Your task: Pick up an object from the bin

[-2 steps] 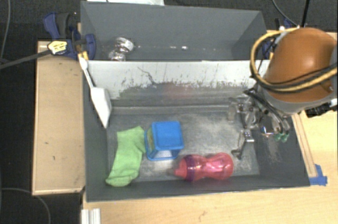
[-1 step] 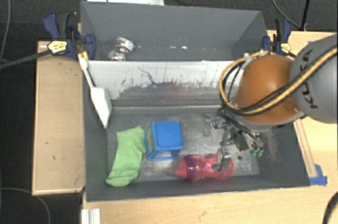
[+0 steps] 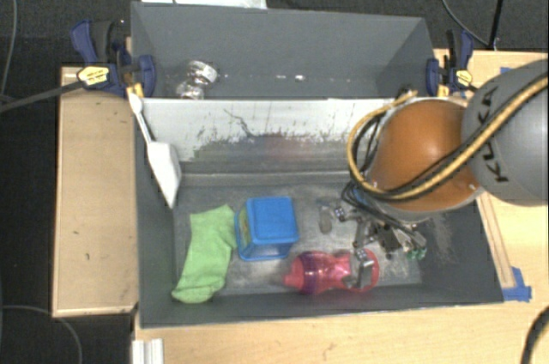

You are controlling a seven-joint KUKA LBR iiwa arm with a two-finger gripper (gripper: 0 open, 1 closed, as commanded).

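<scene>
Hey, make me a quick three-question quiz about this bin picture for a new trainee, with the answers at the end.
1. Fill in the gap: in the camera view, the green cloth lies just left of the ____ box.
2. True or false: the pink bottle-like thing lies near the front of the bin, close beside the gripper.
3. Multiple choice: the arm reaches into the bin from the view's A) left, B) right, C) bottom.

Key: 1. blue; 2. true; 3. B.
</scene>
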